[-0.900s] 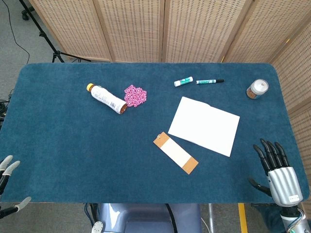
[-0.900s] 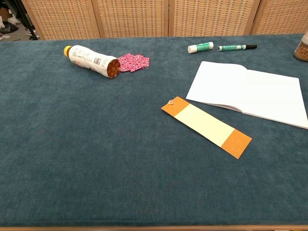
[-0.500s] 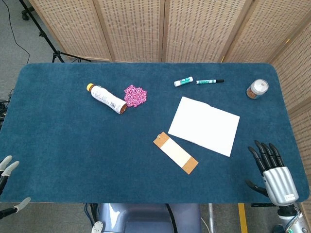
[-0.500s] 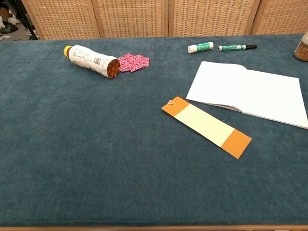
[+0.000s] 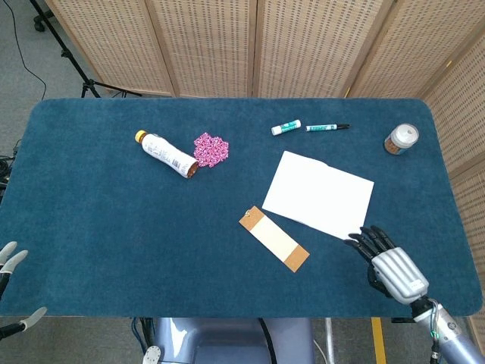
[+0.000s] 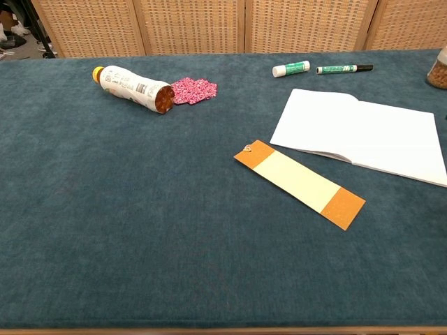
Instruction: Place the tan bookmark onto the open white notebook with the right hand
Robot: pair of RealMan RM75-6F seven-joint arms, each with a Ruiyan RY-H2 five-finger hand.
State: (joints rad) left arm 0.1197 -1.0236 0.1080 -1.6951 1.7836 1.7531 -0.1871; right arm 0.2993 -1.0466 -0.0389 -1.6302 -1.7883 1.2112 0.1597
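Note:
The tan bookmark point(image 5: 273, 238) point(image 6: 299, 183), cream in the middle with orange ends, lies flat on the blue table just left of the open white notebook point(image 5: 319, 196) point(image 6: 363, 134). My right hand point(image 5: 389, 263) hovers over the table near the notebook's front right corner, fingers partly closed and holding nothing; the chest view does not show it. Only the fingertips of my left hand point(image 5: 10, 262) show at the head view's lower left edge, apart and empty.
A bottle point(image 5: 167, 154) lies on its side beside a pink patterned piece point(image 5: 211, 149) at the back left. A glue stick point(image 5: 286, 127) and a marker point(image 5: 327, 127) lie behind the notebook. A small jar point(image 5: 400, 139) stands at the back right.
My right hand has moved left and inward from the table's right front corner toward the notebook's near corner. The bookmark and notebook have not moved.

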